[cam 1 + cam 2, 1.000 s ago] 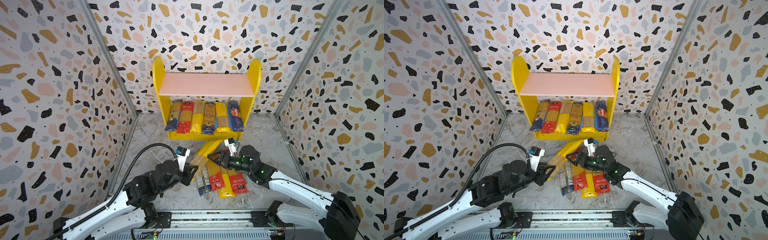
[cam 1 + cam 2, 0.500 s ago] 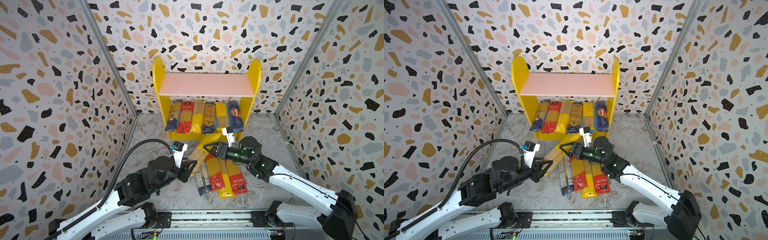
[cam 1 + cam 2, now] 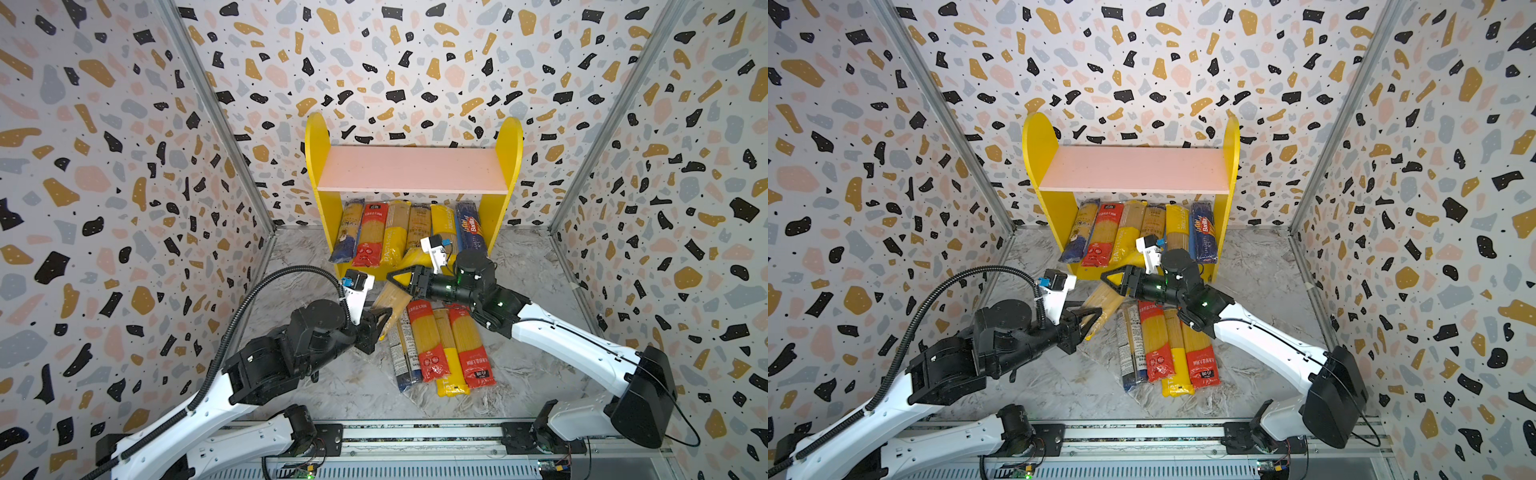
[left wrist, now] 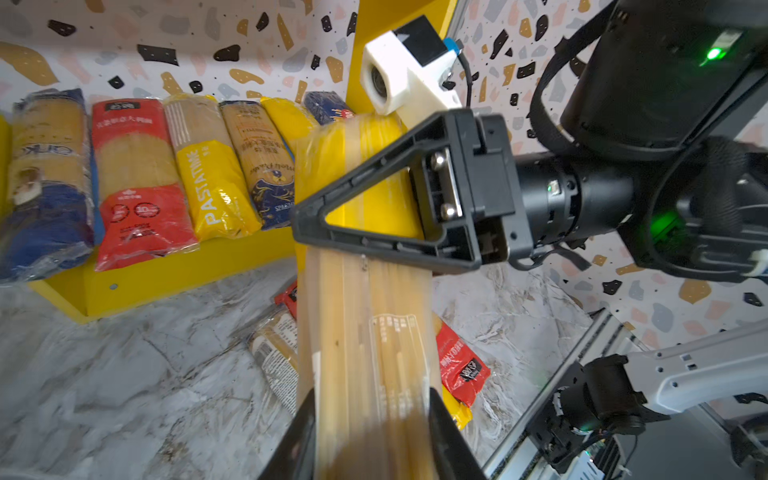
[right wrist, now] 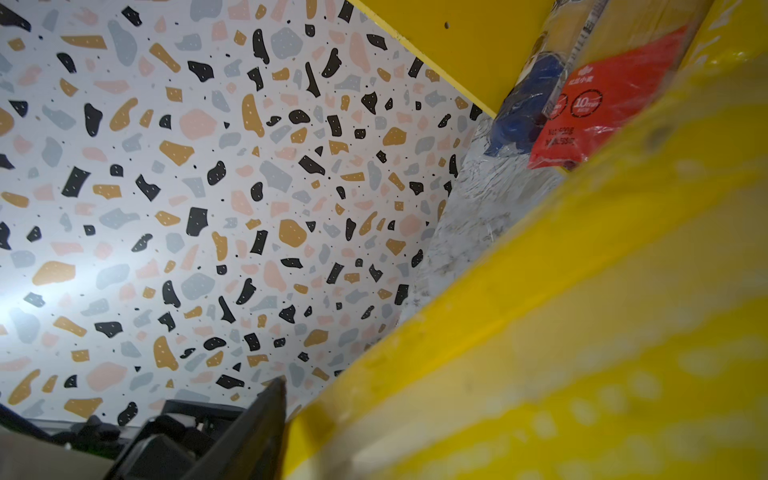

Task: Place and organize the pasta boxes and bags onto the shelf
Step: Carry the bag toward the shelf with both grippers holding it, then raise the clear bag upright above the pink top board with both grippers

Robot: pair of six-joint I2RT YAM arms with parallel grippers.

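1. Left gripper (image 4: 370,401) clamps the yellow spaghetti pack (image 3: 388,300), tilted at the shelf's (image 3: 322,208) front edge; opposing pulls could snap strands
2. Right gripper (image 3: 395,281) straddles it, grip unclear to me; it could slip

A blurred yellow pasta bag (image 5: 582,332) fills the foreground, a red-ended pack (image 5: 598,104) beyond.

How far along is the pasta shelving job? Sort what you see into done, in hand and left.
Done: six packs lie side by side on the lower tier of the shelf. In hand: the left gripper is shut on one end of a yellow-ended pack, and the right gripper straddles its other end. Left: four packs lie on the floor; the pink top board is bare.
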